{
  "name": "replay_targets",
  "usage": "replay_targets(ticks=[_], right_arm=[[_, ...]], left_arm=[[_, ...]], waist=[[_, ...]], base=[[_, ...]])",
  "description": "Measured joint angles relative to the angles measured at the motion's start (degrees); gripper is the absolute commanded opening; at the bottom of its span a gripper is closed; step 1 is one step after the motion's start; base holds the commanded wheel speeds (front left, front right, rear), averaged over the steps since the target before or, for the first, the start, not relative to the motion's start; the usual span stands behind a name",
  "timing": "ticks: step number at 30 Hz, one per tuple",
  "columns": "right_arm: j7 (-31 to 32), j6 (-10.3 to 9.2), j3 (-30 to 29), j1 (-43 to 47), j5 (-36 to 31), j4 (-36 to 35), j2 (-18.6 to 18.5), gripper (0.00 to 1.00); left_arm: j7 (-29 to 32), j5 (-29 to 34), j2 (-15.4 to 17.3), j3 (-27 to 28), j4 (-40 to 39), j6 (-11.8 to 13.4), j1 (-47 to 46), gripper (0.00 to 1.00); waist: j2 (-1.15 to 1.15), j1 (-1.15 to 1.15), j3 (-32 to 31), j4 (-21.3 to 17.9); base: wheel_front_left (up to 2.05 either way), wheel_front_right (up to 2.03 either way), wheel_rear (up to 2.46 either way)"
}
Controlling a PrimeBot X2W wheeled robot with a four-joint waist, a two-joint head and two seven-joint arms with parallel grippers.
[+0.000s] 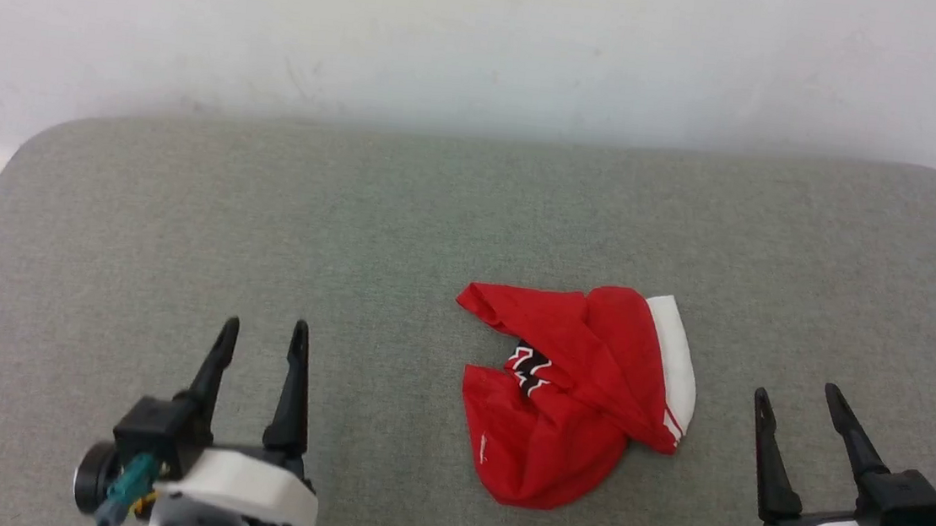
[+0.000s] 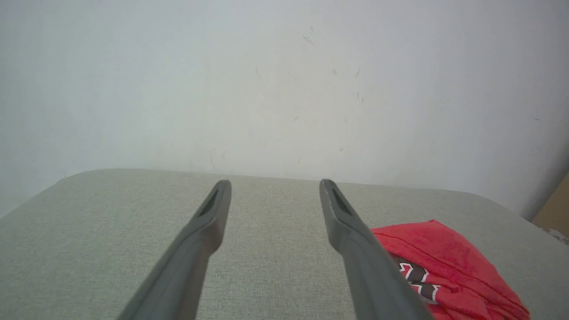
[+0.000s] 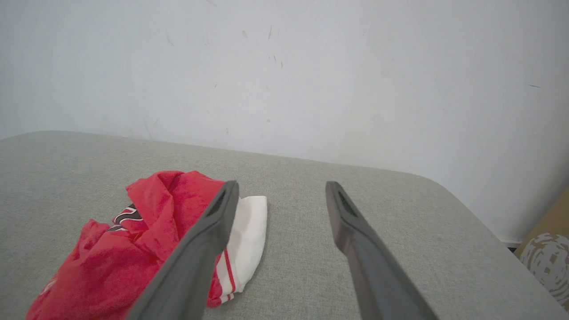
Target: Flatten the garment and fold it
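- The left gripper [image 1: 266,323] is at the near left over the grey table [image 1: 185,204], fingers spread and empty, pointing toward the wall [image 1: 488,36].
- The right gripper [image 1: 796,390] mirrors it at the near right, fingers apart, holding nothing.
- The red shirt [image 1: 575,391] lies crumpled between them, nearer the right gripper and touching neither. Its black-and-white lettering [image 1: 530,368] is mostly folded under — unreadable.

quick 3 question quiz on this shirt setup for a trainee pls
1. True or false: the garment lies spread flat on the grey surface.
2. Which is nearer the garment? A: left end effector. B: right end effector.
3. Fill in: the sleeve showing on the garment is ____ in colour.
Key: 1 false, it is crumpled in a heap; 2 B; 3 white.
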Motion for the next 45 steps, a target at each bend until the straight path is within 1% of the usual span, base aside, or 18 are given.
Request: replay_targets(ticks=[2,4,7,9,11,13,16,19,23,25,28,32,33,34,36,39,42,45], right_arm=[[0.00,0.00,-0.02,0.06,0.04,-0.01,-0.01,1.00],[0.00,0.00,-0.07,0.09,0.00,-0.09,0.00,1.00],[0.14,-0.01,-1.34,-0.02,-0.82,-0.25,0.00,1.00],[1.87,-0.01,-1.11,-0.28,-1.98,-0.25,-0.13,1.00],[5.72,-0.01,1.24,-0.78,-2.54,0.11,-0.75,1.00],[10.13,0.01,4.52,-1.70,-2.32,0.69,-2.59,1.00],[17.22,0.02,8.51,-4.05,1.90,1.58,-5.88,1.00],[25.07,0.00,12.58,-6.14,5.55,3.08,-10.50,1.00],[32.77,0.00,16.53,-8.50,9.98,4.90,-15.90,1.00],[35.05,-0.01,17.74,-9.15,11.85,5.70,-17.69,1.00],[36.38,0.00,20.09,-10.35,12.73,7.19,-19.69,1.00],[35.44,0.00,20.64,-12.47,13.29,9.28,-20.35,1.00],[35.05,0.00,20.81,-12.97,13.29,9.84,-20.40,0.79],[34.43,0.00,21.05,-13.41,13.26,10.32,-20.58,0.00],[33.23,0.00,20.85,-14.08,13.18,11.05,-20.62,0.00],[32.16,0.01,18.52,-14.36,13.11,11.76,-20.34,0.00],[31.74,0.00,14.50,-13.86,12.66,11.38,-20.26,0.00],[31.65,0.01,8.91,-12.29,11.65,9.56,-20.14,0.00]], left_arm=[[0.00,0.51,-2.29,1.83,-1.35,-0.01,2.50,1.00],[0.00,1.64,-3.61,2.72,-1.97,-0.38,3.99,1.00],[0.00,3.66,-4.65,3.30,-1.90,-2.34,3.86,1.00],[0.00,4.71,-5.22,3.69,-1.54,-3.60,3.32,1.00],[0.00,5.52,-5.92,4.05,-1.14,-4.58,2.92,1.00],[0.00,6.08,-6.60,4.43,-0.55,-5.12,2.34,1.00],[0.01,6.68,-7.81,4.79,0.18,-5.71,1.28,1.00],[0.00,7.11,-8.87,5.35,0.89,-6.15,0.73,1.00],[0.00,7.45,-9.64,6.00,1.24,-7.19,-0.85,1.00],[0.00,7.72,-9.82,6.00,1.45,-7.68,-1.33,1.00],[0.00,8.08,-10.04,6.19,1.71,-8.09,-1.58,1.00],[0.00,8.16,-10.17,6.26,1.76,-8.10,-1.76,1.00],[0.00,8.16,-10.17,6.28,1.77,-8.10,-1.76,1.00],[0.00,8.16,-10.18,6.25,1.90,-8.11,-1.79,1.00],[0.00,8.24,-10.20,6.20,2.15,-8.11,-1.98,1.00],[0.00,8.21,-10.23,6.28,2.22,-8.12,-2.10,1.00],[0.00,8.22,-10.24,6.26,2.66,-8.12,-2.09,1.00],[-0.01,8.21,-10.25,6.21,2.79,-8.14,-2.04,1.00]], waist=[[0.00,0.00,-0.12,0.41],[0.00,0.00,0.09,0.73],[0.00,0.01,0.88,1.42],[0.00,0.01,1.38,2.11],[0.00,0.01,1.93,2.89],[0.00,0.01,2.64,3.68],[0.00,0.02,3.80,5.05],[0.00,0.01,5.08,6.55],[0.00,0.02,6.75,8.82],[0.00,0.02,7.50,10.00],[0.00,0.02,8.61,11.56],[0.00,0.02,10.05,12.90],[0.00,0.02,10.36,13.07],[0.00,0.02,10.63,13.17],[0.00,0.02,10.83,13.05],[0.00,0.02,10.72,12.32],[0.00,0.02,10.27,11.01],[0.00,0.02,9.51,9.13]], base=[[0.00,0.00,0.00],[0.00,0.00,0.00],[0.00,0.00,0.00],[0.00,0.00,0.00],[0.00,0.00,0.00],[0.00,0.00,0.00],[0.00,0.00,0.00],[0.00,0.00,0.00],[0.00,0.00,0.00],[0.00,0.00,0.00],[0.00,0.00,0.00],[0.00,0.00,0.00],[0.00,0.00,0.00],[0.00,0.00,0.00],[0.00,0.00,0.00],[0.00,0.00,0.00],[0.00,0.00,0.00],[0.00,0.00,0.00]])
